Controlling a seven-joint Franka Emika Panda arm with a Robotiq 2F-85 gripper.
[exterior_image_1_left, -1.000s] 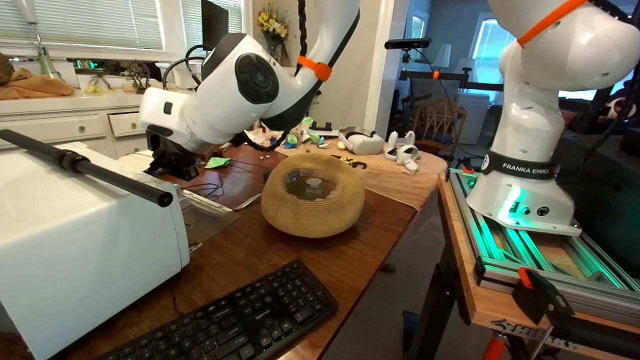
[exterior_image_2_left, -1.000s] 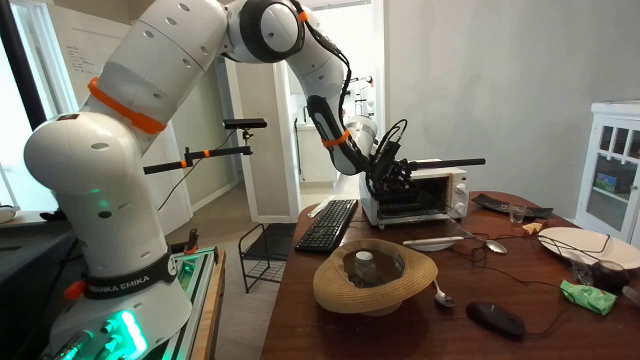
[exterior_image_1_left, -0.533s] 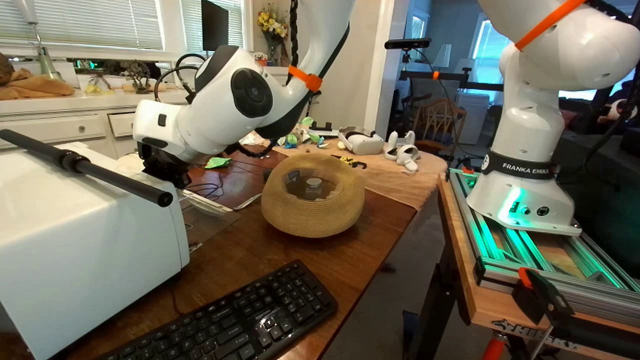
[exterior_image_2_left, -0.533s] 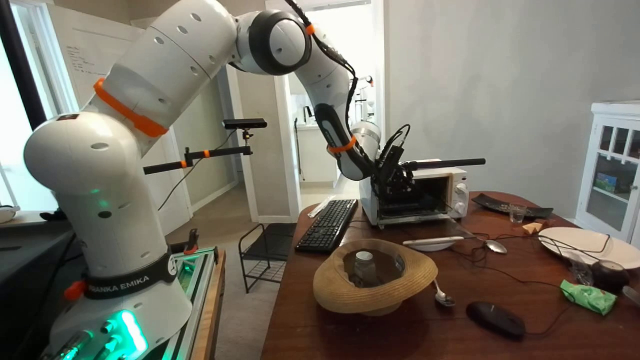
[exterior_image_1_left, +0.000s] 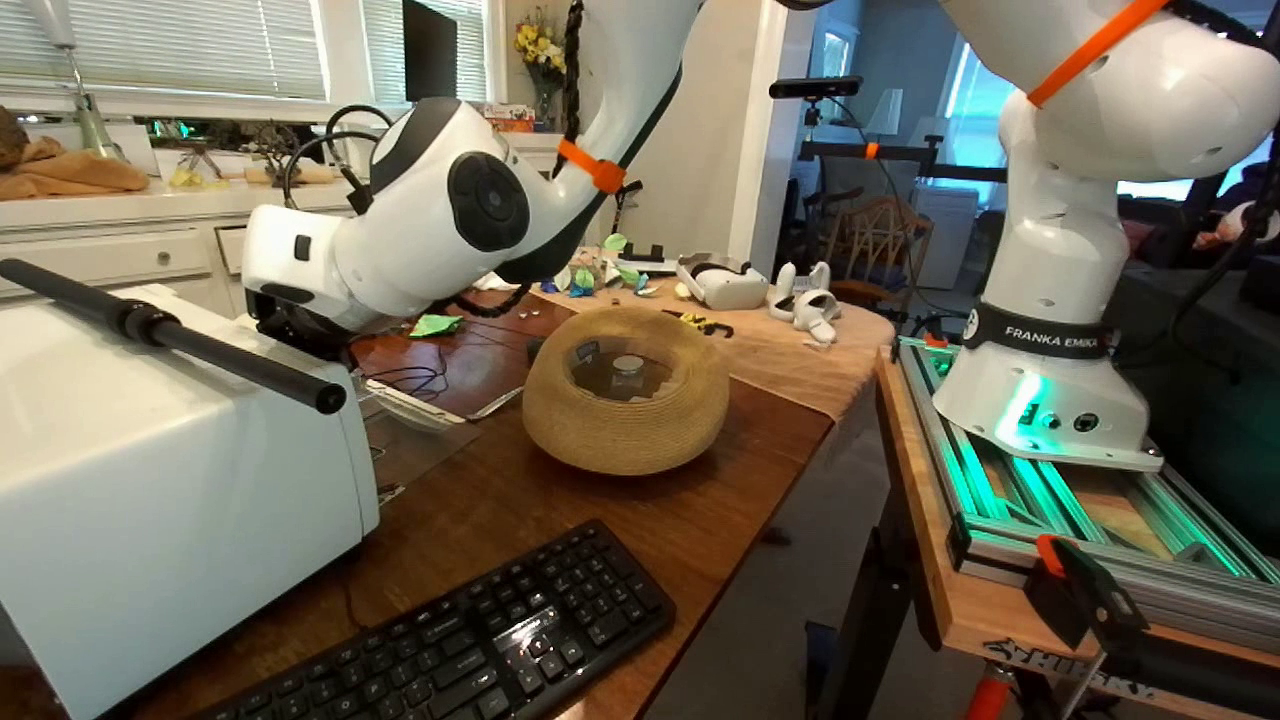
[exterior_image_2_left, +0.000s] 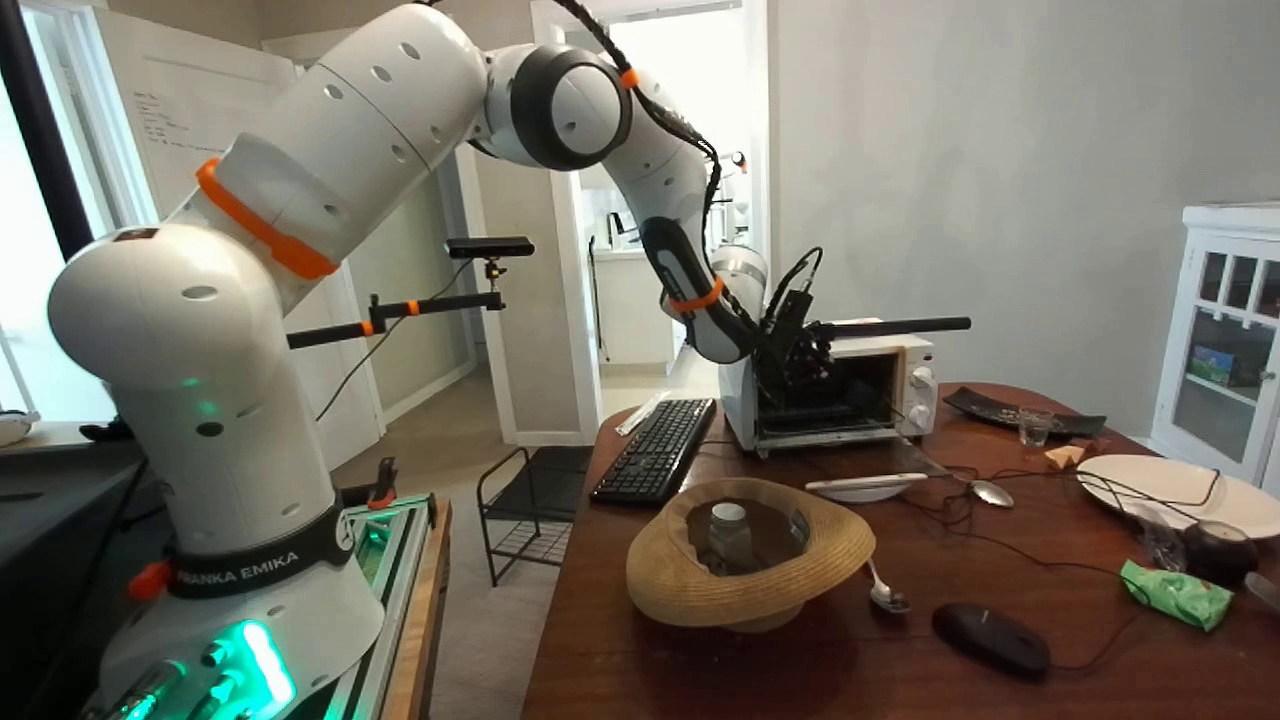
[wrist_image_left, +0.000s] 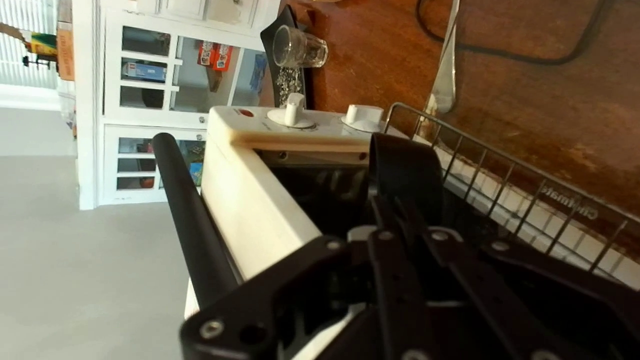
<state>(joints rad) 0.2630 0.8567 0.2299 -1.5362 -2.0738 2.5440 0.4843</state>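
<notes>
At the mouth of the toaster oven (exterior_image_1_left: 200, 490): gripper (wrist_image_left: 406, 180), clenched; whether on anything, too dark to tell.
Toaster oven: on table (exterior_image_2_left: 600, 640), glass door (exterior_image_1_left: 425, 440) lowered.
Wire rack (wrist_image_left: 515, 160): near the gripper, over the door.
Black bar (exterior_image_1_left: 240, 362): over oven top.
Straw hat (exterior_image_1_left: 620, 435): brim up, lidded jar (exterior_image_1_left: 628, 370) inside.

Wrist view: close, tilted sideways, facing oven (wrist_image_left: 260, 195). Exterior views: farther, sharing hat (exterior_image_1_left: 625, 435).
</notes>
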